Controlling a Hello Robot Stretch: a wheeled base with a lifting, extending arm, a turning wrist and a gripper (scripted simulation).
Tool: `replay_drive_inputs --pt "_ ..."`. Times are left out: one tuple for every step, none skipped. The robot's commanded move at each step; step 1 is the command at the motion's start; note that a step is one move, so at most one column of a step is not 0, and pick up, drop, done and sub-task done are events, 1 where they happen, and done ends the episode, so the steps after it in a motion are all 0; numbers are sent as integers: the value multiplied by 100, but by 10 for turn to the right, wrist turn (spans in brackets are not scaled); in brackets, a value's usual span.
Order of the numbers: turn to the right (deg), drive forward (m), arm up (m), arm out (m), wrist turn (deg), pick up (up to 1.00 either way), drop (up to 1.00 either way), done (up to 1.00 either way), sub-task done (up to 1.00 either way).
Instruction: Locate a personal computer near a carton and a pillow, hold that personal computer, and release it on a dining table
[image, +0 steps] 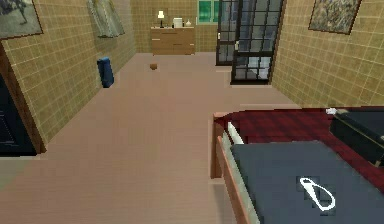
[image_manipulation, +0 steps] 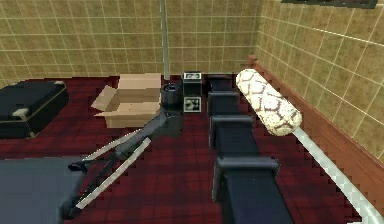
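Mostly bed (image_manipulation: 180, 170) in red plaid, with grey blanket (image_manipulation: 30, 190) at the arm side view's lower left. Across it from the bottom edge, dark arm (image_manipulation: 232, 135), reaching up toward the tiled wall (image_manipulation: 100, 40). At the left, black suitcase (image_manipulation: 30, 105) lying flat. Near the middle, open carton (image_manipulation: 130, 100), flaps spread. At the right, long patterned pillow (image_manipulation: 268, 100) along the bed's edge. Between carton and blanket, a dark shape (image_manipulation: 120, 152) with pale edges, slanted across the plaid; perhaps the computer, but cannot tell. At the arm's far end, end effector (image_manipulation: 172, 98), by the carton's right side; cannot tell whether holding anything.
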Motion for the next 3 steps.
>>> replay_drive_inputs --pt "0 0 0 0 -180 0 0 0 0" --pt "0 0 0 -22 0 0 0 0 0" --pt "-450 0 0 0 0 0 0 0 0"
